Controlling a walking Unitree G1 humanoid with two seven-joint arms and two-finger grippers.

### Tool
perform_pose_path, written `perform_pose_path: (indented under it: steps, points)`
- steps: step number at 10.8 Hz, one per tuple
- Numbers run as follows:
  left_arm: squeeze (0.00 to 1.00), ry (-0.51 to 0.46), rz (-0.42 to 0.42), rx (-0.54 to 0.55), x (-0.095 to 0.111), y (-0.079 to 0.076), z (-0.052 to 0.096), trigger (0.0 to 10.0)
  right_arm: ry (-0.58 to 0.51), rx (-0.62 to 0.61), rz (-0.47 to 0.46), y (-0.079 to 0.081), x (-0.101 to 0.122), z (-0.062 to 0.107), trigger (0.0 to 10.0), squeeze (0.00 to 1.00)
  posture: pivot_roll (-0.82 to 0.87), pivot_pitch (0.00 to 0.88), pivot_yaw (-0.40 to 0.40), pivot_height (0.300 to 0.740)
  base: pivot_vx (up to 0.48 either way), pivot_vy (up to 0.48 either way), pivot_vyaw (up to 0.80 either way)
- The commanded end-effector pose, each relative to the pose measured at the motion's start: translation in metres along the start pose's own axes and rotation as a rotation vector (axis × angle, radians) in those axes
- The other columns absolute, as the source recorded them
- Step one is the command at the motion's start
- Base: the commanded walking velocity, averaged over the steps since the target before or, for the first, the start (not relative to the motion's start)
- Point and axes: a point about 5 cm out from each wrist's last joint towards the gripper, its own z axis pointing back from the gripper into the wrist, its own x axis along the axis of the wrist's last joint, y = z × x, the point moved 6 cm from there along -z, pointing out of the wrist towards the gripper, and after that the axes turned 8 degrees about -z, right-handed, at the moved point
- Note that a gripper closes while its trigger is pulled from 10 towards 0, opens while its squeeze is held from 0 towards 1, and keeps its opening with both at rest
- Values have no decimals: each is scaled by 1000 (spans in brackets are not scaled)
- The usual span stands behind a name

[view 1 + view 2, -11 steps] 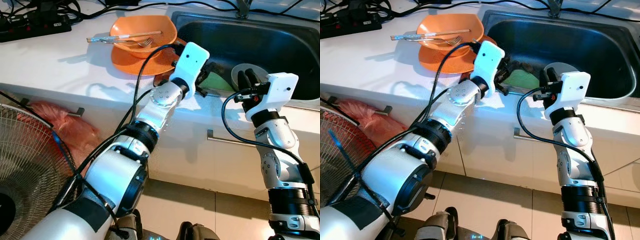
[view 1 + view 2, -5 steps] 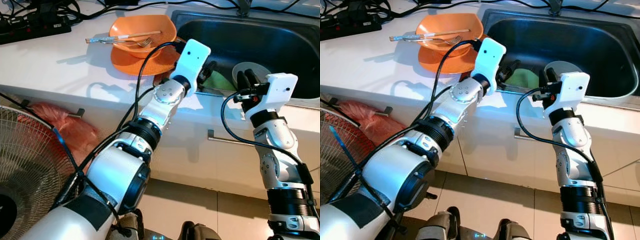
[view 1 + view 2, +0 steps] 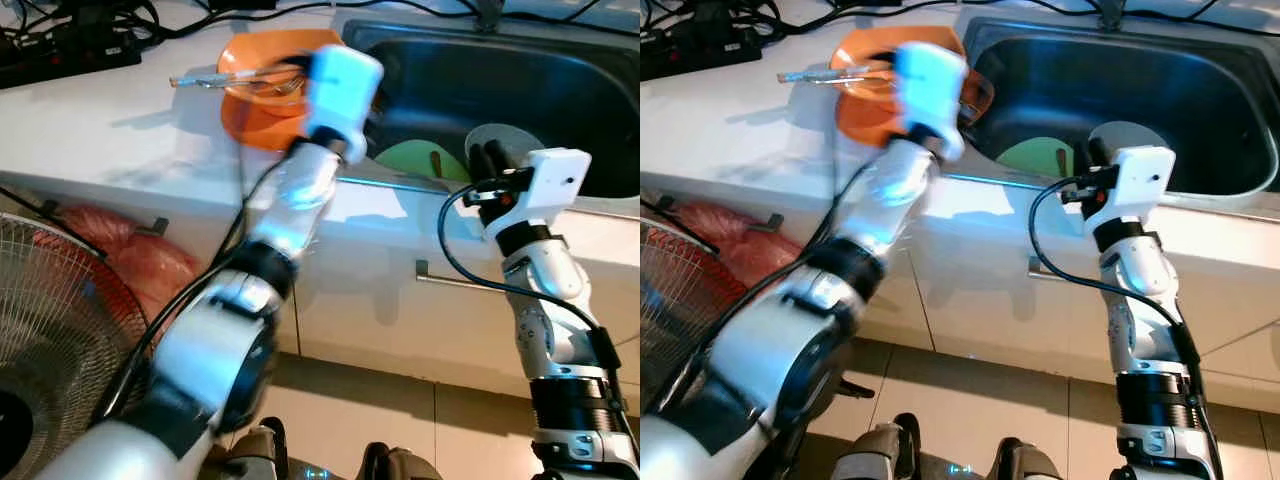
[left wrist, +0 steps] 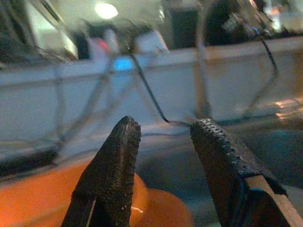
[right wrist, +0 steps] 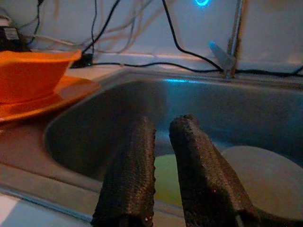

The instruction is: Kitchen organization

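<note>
The step in hand looks like clearing dishes at the sink (image 3: pixel 600 190). At upper centre of the left eye view, the left gripper (image 4: pixel 163 142) is blurred beside the orange bowl (image 3: pixel 250 75); its wrist view shows the 2 fingers spread with nothing between them. The bowl sits on an orange plate (image 3: pixel 255 120) with a fork (image 3: pixel 285 87) and chopsticks (image 3: pixel 215 77) across it. The right gripper (image 5: pixel 163 137) hangs at the sink's front edge at centre right, fingers nearly pressed together, holding nothing.

Next, the left gripper probably needs to settle over the bowl's rim and close (the utensils could slide off).

Motion blur hides the left fingertips' exact place. A green plate (image 3: pixel 410 160) and a pale plate (image 3: pixel 505 140) in the sink are partly covered.
</note>
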Motion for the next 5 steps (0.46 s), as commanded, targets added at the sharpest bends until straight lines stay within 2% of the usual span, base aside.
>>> perform_pose_path:
  steps: [1,2,3,4,5]
  points:
    - [0,-81,-11,84,14,27,5,10000,-14,6,-3,0,3,0,10000,0,-15,175,16,740,0,0,0]
    - [0,-111,-19,171,14,61,24,10000,-14,8,-7,0,2,-1,10000,0,-8,176,10,740,0,0,0]
    - [0,-119,-19,236,12,85,41,10000,-18,11,-16,1,3,-1,10000,0,-3,180,6,740,0,0,0]
    - [0,-117,-23,295,12,105,54,10000,-16,14,-18,1,2,-2,10000,0,8,177,-3,740,0,0,0]
    - [0,-105,-29,325,10,117,61,10000,-16,16,-20,2,2,-3,10000,0,8,176,-5,740,0,0,0]
